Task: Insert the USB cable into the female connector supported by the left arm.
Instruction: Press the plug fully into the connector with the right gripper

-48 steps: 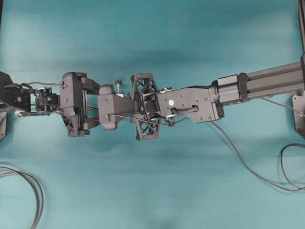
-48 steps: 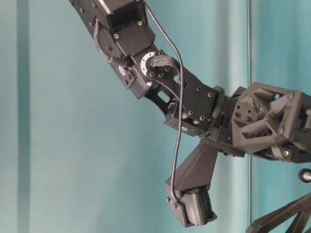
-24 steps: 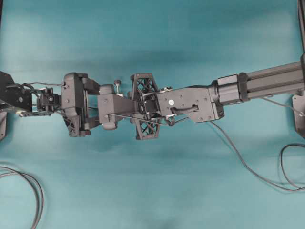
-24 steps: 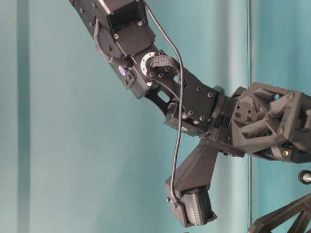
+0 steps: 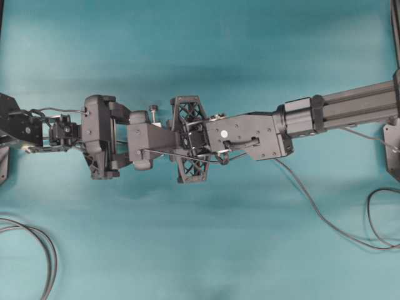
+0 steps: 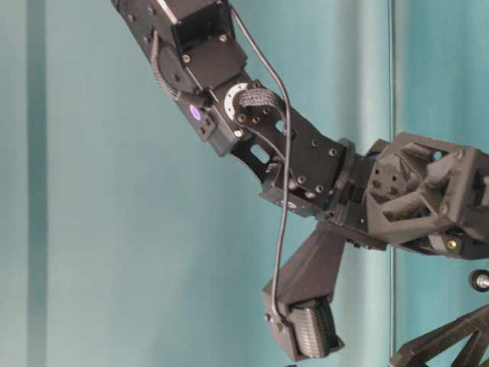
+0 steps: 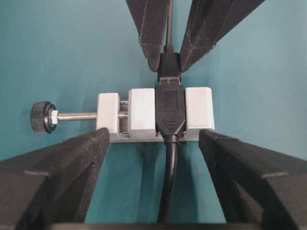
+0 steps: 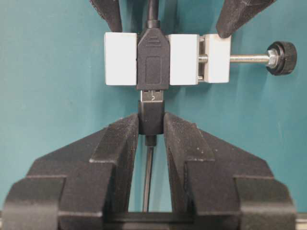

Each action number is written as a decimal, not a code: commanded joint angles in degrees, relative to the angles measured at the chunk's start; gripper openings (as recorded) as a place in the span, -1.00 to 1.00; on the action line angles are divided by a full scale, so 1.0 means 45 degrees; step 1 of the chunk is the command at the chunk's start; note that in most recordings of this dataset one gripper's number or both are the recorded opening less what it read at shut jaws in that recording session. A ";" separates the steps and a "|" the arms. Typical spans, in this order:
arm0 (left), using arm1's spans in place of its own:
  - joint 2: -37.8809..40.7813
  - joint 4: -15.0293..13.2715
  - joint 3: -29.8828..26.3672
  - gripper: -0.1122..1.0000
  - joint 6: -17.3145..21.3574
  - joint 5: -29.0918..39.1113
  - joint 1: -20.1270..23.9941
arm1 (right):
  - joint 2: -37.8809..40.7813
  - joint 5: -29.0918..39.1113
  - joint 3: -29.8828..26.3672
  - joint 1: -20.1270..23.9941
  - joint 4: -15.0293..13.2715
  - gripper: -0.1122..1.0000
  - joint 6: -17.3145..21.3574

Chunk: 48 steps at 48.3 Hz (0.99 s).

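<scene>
My right gripper [image 8: 151, 122] is shut on the black housing of the USB cable's plug [image 8: 151, 111]. The thin cable [image 8: 147, 177] trails back between its fingers. The plug's silvery tip [image 8: 153, 96] sits in the mouth of the black female connector [image 8: 153, 57], with a short strip of metal still showing. The connector is clamped in a white block [image 7: 141, 112]. My left gripper [image 7: 154, 134] stands wide open, its fingertips [image 7: 103, 136] against the block's near corners. From above, the left arm [image 5: 100, 137] and right arm [image 5: 250, 134] meet at mid-table.
The clamp's screw ends in a black knob [image 7: 40, 117] sticking out sideways [image 5: 154, 110]. The connector's thick dark cable [image 7: 168, 177] runs back between my left fingers. Black cables loop at the lower left [image 5: 44, 250] and at the right [image 5: 325, 219] on the teal cloth.
In the table-level view the arm has drifted a touch down and right. Both grippers and the plug stand as before.
</scene>
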 commanded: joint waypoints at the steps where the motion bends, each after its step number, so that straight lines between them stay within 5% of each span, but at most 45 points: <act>1: -0.0117 -0.0020 -0.0234 0.87 -0.0117 -0.0098 0.0020 | -0.0215 -0.0293 -0.0586 0.0020 -0.0059 -0.43 -0.0098; 24: -0.0098 -0.0020 -0.0449 0.87 -0.0098 -0.0039 0.0020 | 0.0117 -0.0234 -0.1777 0.0020 -0.0059 -0.43 -0.1133; 48: -0.0098 -0.0020 -0.0449 0.87 -0.0117 -0.0020 0.0020 | 0.0137 -0.0156 -0.1660 0.0020 -0.0059 -0.43 -0.0996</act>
